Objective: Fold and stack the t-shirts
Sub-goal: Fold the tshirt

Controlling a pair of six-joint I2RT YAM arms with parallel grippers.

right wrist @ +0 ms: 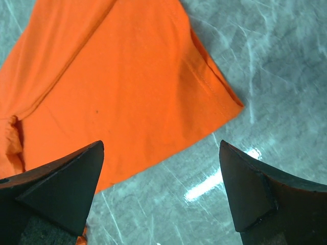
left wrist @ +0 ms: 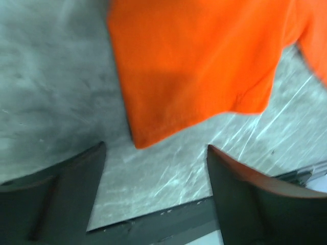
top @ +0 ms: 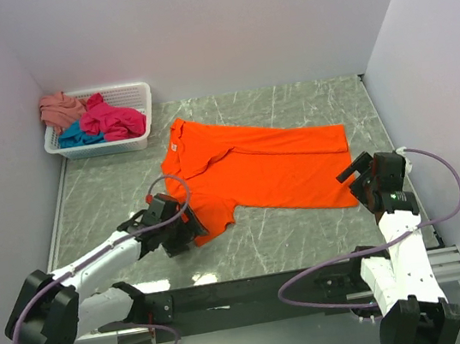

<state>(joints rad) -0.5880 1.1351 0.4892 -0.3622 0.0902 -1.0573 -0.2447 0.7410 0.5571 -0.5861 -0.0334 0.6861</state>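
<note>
while the orange t-shirt [top: 255, 164] lies spread across the middle of the grey marbled counter [top: 310, 242], both arms sit at its near side with their claws open. the shirt's collar points toward the far left corner and its hem runs along the side nearest the right edge, with a shallow crease across the chest. the left gripper [top: 187, 222] is low over the near-left sleeve. in the left wrist view its fingers are spread wide [left wrist: 156, 153], and the sleeve's corner lies on the counter just ahead of the gap, not pinched. the right gripper [top: 356, 177] sits just beside the hem's near corner. its own camera shows the jaws parted [right wrist: 161, 148] above that corner, cloth under the left finger and bare counter under the right. in the far left corner a white lattice basket [top: 138, 89] holds the magenta t-shirt [top: 114, 118] and the teal t-shirt [top: 78, 138], bunched together. the salmon t-shirt [top: 56, 110] hangs over its far left rim.
</note>
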